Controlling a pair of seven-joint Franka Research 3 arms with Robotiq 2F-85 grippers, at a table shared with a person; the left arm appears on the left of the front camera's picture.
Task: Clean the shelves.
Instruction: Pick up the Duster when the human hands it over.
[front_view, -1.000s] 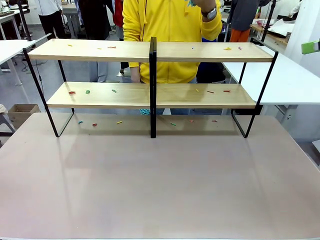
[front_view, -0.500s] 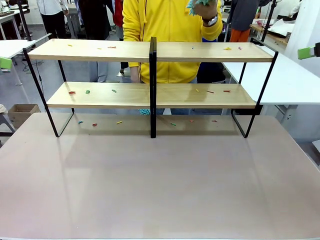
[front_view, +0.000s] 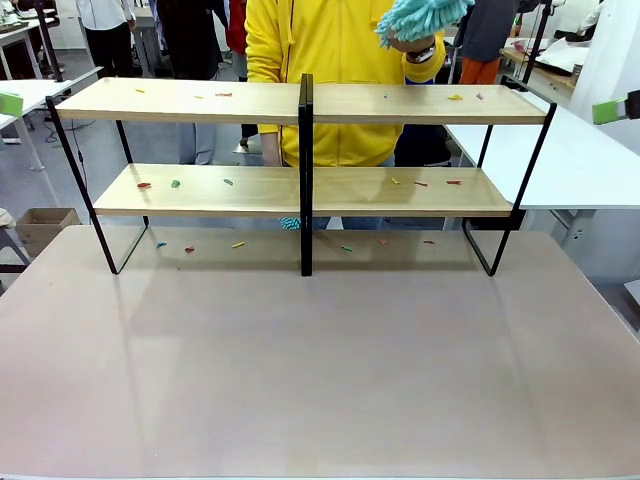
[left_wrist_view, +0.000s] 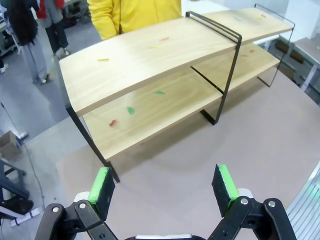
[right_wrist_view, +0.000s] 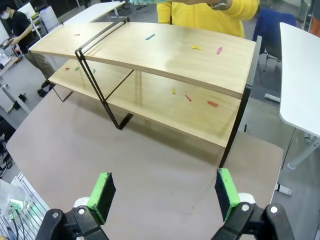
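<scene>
Lifts a turquoise microfibre duster (front_view: 420, 15) into full view in a person's hand (front_view: 410, 43), above the right half of the shelves (front_view: 200, 100), barely in frame half a second ago. Signals, by the look of it, cleaning about to begin: leaves coloured scraps (front_view: 226, 182) untouched on both boards. Stands across the far side of the surface (front_view: 320, 380), well apart from both arms. Shows the duster head from the front; gives, from the wrist views, the left tool (left_wrist_view: 163, 186) and right tool (right_wrist_view: 164, 192) released, pads spread wide, grasping nothing.
</scene>
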